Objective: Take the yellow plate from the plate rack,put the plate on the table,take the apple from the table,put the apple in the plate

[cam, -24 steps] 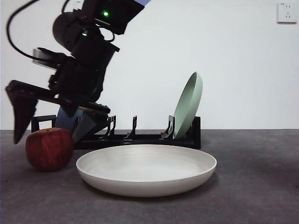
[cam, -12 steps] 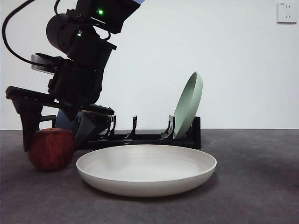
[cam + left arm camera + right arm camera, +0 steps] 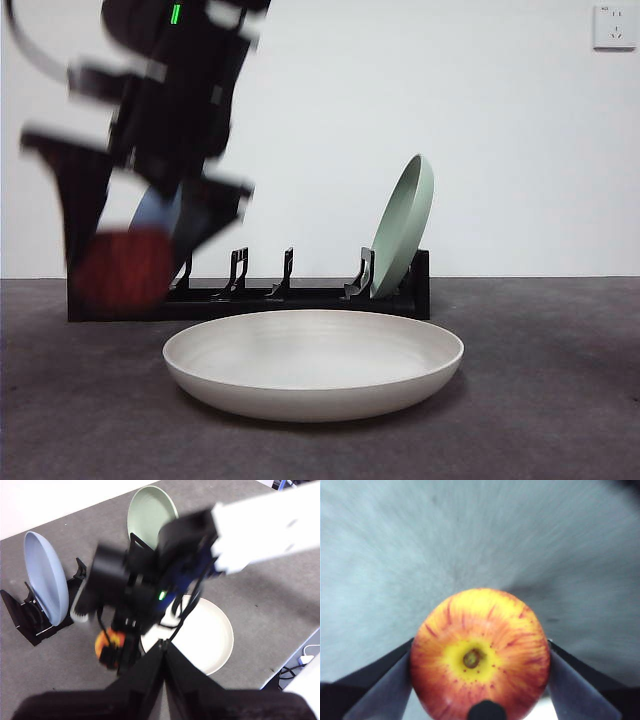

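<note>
My right gripper (image 3: 130, 262) is shut on the red apple (image 3: 125, 268) and holds it a little above the table (image 3: 540, 400), left of the yellow plate (image 3: 312, 360). In the right wrist view the apple (image 3: 480, 652) sits between the two jaws, stem dip facing the camera. The cream plate lies flat on the table in front of the black plate rack (image 3: 300, 293). My left gripper (image 3: 162, 647) is shut and empty, high above the scene. Its view looks down on the plate (image 3: 210, 635), the apple (image 3: 107, 642) and the rack (image 3: 30, 625).
A pale green plate (image 3: 403, 225) stands in the rack's right end. A blue plate (image 3: 45, 577) stands in its other end, mostly hidden behind the arm in the front view. A wall socket (image 3: 613, 25) is at the top right.
The right gripper came down around the apple on the table, shut on it and has lifted it off the surface. The plate has not moved.
</note>
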